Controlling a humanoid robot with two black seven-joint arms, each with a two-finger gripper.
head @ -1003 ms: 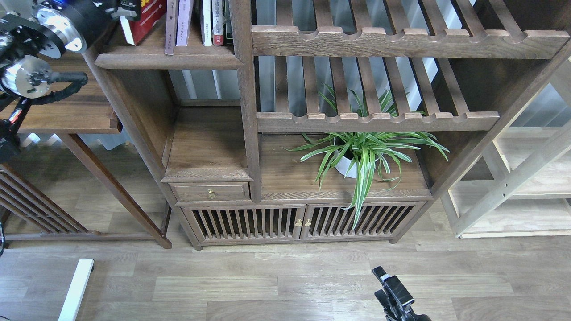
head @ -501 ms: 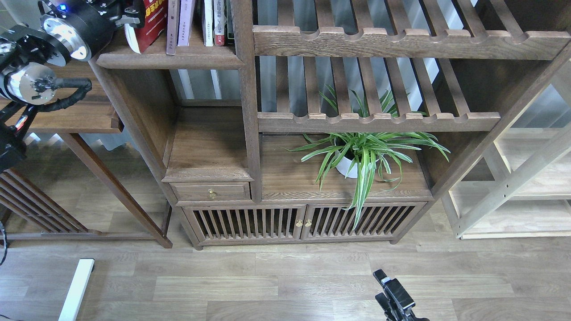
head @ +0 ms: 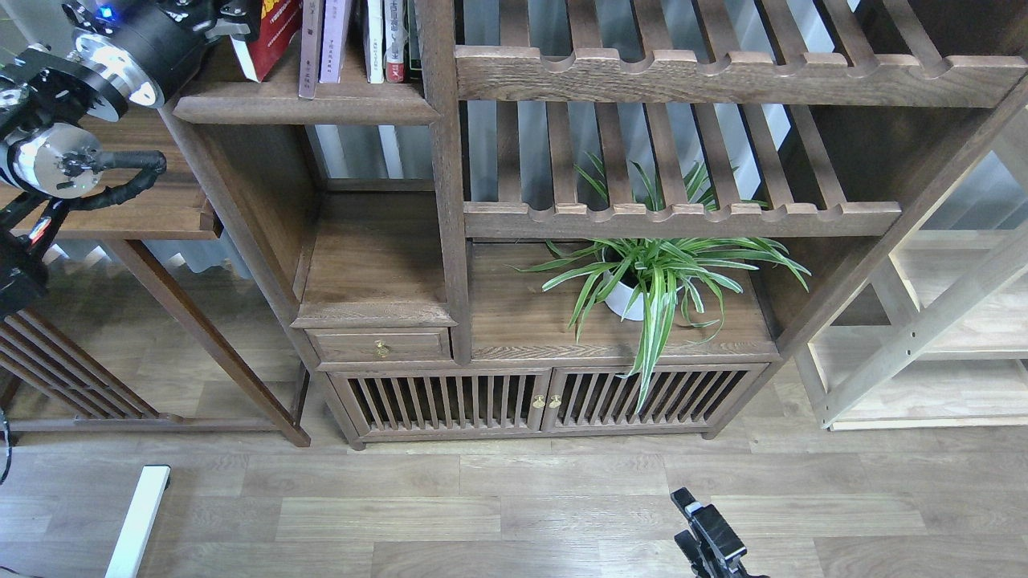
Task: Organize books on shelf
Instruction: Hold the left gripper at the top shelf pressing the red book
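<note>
A red book (head: 271, 36) with yellow lettering leans tilted at the left end of the dark walnut shelf (head: 297, 103), at the top left. My left gripper (head: 234, 11) is at the book's left edge and is open; its fingertips are cut off by the frame's top. Right of the red book stand a mauve-spined book (head: 308, 48) and a pale lavender book (head: 333, 40), both upright. Thin white, red and dark volumes (head: 392, 40) stand against the post. My right gripper (head: 707, 534) hangs low over the floor, dark and small.
Slatted racks (head: 723, 76) with scalloped rails fill the bookcase's right side. A potted spider plant (head: 642, 281) sits below them. A side table (head: 120, 209) lies under my left arm, pale shelving (head: 923, 321) stands at the right, and a white bar (head: 136, 522) lies on the floor.
The red book dipped lower half a second ago; now it is raised a little and shifted right toward the upright books, along with my left gripper. The right gripper sank slightly.
</note>
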